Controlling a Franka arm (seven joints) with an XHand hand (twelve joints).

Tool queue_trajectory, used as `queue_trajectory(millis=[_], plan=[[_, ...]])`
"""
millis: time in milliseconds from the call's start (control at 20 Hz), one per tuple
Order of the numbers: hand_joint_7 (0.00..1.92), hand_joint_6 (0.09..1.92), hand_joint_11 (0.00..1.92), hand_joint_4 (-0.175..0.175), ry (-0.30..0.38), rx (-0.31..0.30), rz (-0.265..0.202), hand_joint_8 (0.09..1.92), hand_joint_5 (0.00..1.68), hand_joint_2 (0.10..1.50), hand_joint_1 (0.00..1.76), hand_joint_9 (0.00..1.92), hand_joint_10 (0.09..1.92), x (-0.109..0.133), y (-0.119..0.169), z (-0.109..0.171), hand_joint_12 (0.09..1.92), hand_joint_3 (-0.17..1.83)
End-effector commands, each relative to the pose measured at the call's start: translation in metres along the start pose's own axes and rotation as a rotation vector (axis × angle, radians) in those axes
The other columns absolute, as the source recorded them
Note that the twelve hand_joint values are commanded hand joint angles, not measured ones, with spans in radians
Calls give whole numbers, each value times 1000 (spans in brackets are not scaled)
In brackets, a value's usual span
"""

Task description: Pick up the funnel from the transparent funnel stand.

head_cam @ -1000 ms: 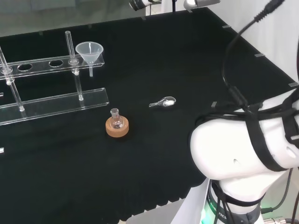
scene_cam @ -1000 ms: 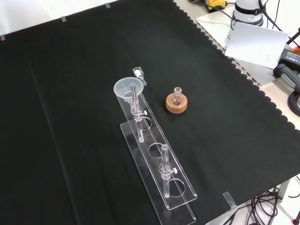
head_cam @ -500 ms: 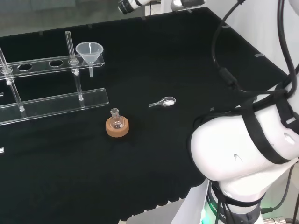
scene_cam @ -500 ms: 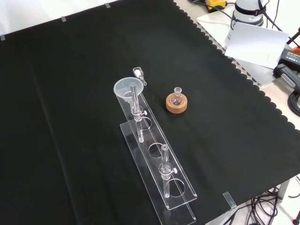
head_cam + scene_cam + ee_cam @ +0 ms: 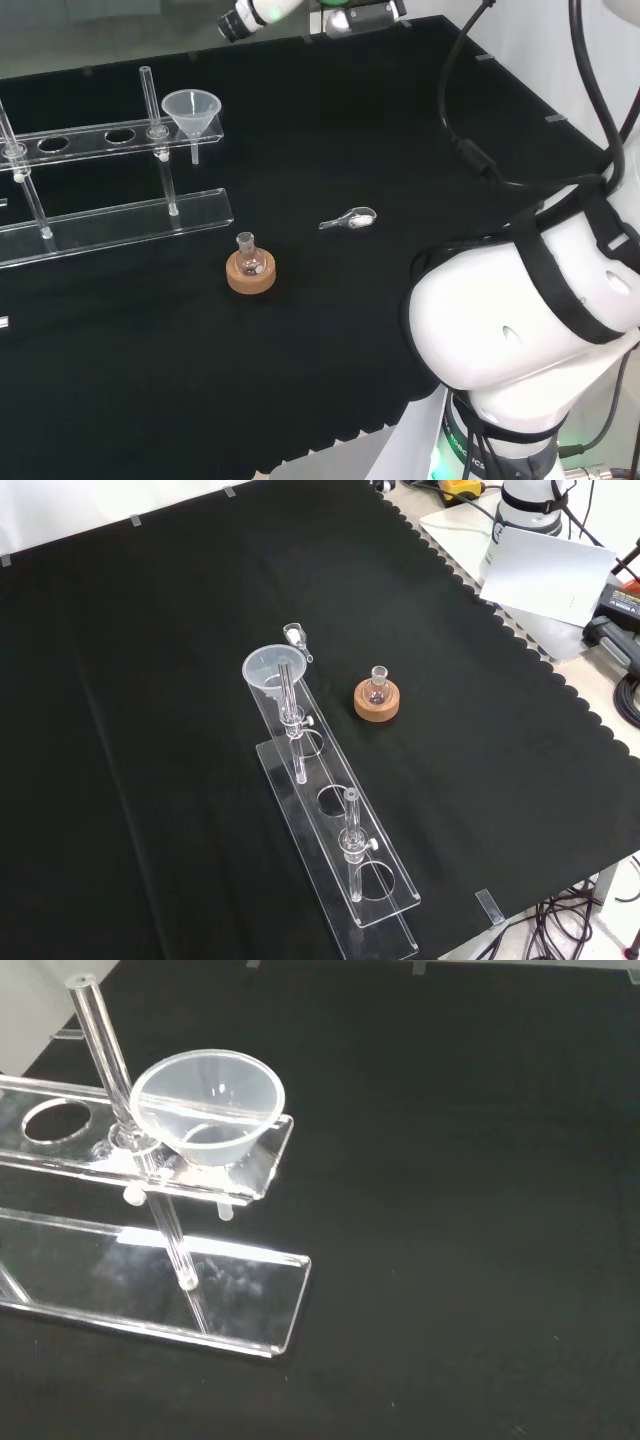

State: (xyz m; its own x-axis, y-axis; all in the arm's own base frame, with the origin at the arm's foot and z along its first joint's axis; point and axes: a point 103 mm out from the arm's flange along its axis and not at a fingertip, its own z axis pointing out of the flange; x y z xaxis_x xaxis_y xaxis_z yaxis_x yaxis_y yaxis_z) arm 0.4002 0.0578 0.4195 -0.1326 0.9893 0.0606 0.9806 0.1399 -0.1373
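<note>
Took in the black cloth (image 5: pixel 400 120) first, spread across the whole bench. Met the arm's big white links (image 5: pixel 520 320) bulking at the right of the head view, well apart from the glassware.

Then picked out the transparent funnel stand (image 5: pixel 110 215) at the left of the head view: a flat clear base, a holed shelf above it, upright clear rods between. In the front view, saw it (image 5: pixel 340 880) running lengthwise from the near edge toward the middle of the cloth.

Found the funnel (image 5: pixel 192 108) seated in the end hole of that shelf, upright, mouth up, spout hanging below the shelf, clear of the base. In the front view, caught it (image 5: pixel 268 668) at the stand's far end.

Spotted an upright rod (image 5: pixel 100 1035) just beside the funnel (image 5: pixel 205 1105), crossing before its rim in the front view.

Noted a cork ring (image 5: pixel 377 705) to the right of the stand in the front view, apart from it, carrying a small round flask (image 5: pixel 378 685). Saw a little clear scoop (image 5: pixel 348 218) lying flat to the right of the flask in the head view, near but not touching.

Looked past the palm in the wrist view onto the funnel's open mouth, from above and off the stand's end. Could not tell the hand's state, but had it higher than the funnel and clear of it.
</note>
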Motion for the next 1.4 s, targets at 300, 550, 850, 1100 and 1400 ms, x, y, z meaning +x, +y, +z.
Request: queue_trajectory(millis=[300,550,850,1100,1400], plan=[[0,87,0,52,21,69,-11,87,0,620,400,0,87,21,47,47,87,12],[0,87,0,50,0,129,-7,87,0,620,416,0,87,29,67,62,87,11],[0,87,0,50,-8,174,-28,87,0,619,428,0,87,48,86,83,87,10],[0,87,0,48,28,177,-55,87,0,618,445,0,87,70,99,94,87,8],[0,87,0,43,-50,202,-106,87,0,610,502,0,87,101,125,110,87,4]])
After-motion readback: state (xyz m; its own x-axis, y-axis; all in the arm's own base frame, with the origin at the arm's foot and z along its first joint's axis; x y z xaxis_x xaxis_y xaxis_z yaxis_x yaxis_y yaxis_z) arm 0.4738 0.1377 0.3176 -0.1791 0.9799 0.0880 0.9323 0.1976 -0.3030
